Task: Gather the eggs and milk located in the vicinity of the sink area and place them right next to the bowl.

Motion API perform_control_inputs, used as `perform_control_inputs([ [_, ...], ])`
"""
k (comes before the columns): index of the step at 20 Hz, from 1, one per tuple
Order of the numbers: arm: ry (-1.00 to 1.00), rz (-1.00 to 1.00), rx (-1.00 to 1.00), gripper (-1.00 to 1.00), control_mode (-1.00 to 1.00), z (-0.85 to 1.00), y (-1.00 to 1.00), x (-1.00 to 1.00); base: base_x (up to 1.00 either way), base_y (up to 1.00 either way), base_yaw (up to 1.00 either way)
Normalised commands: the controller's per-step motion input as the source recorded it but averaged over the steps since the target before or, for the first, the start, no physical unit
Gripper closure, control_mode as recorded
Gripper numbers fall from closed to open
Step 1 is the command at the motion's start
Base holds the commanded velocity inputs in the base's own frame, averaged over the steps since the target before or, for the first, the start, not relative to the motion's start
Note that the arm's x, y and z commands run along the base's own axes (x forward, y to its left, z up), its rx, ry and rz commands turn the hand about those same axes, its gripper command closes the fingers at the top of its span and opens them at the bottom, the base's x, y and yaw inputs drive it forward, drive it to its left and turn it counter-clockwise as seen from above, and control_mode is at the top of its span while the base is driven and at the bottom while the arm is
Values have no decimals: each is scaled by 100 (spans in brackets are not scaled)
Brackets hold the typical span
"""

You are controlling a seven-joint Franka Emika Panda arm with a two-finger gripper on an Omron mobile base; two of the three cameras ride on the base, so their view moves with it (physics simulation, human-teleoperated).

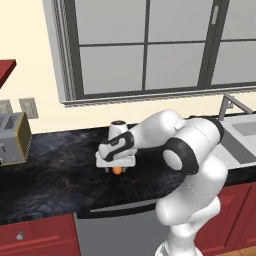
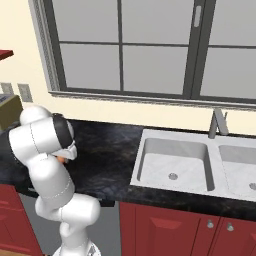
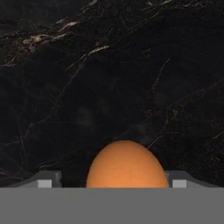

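Egg (image 1: 117,170): sits on the dark marbled desk (image 1: 55,175), directly under the hand (image 1: 116,166); orange-brown, small, well left of the sink (image 2: 172,162).
Hand: lowered over the egg, fingers (image 3: 49,180) pointing down at the desk, one on either side of it.
Grip: in the hand view the left tip stands clear of the egg's flank, a gap of desk showing between, and the right tip is right up against the egg; I cannot tell whether the hand is spread or already pinching it.
Milk and bowl: nothing to report from where I stand.
Toaster (image 1: 12,137): at the far left of the desk, well apart from the hand.
Step in hand: by my judgement, taking hold of the egg before carrying it off.
Risk, slipping: a rounded shell between flat tips may squirt out if they meet it off centre or too high.
Risk, rolling: a nudge from one finger first could send the egg rolling across the smooth desk.
Risk, cracking: pressing too hard, or pushing down against the stone, might break it.
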Motion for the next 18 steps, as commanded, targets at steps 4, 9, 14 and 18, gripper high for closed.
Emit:
perform_control_inputs([
  [4, 0, 0, 0, 100, -100, 0, 0, 0, 0, 0, 0],
  [9, -2, 6, -5, 100, -100, 49, -21, -41, 0, 0, 0],
  [14, -10, 7, -3, 100, -100, 87, -33, -100, 0, 0, 0],
  [18, -13, 7, 0, 100, -100, 93, -38, -100, 0, 0, 0],
])
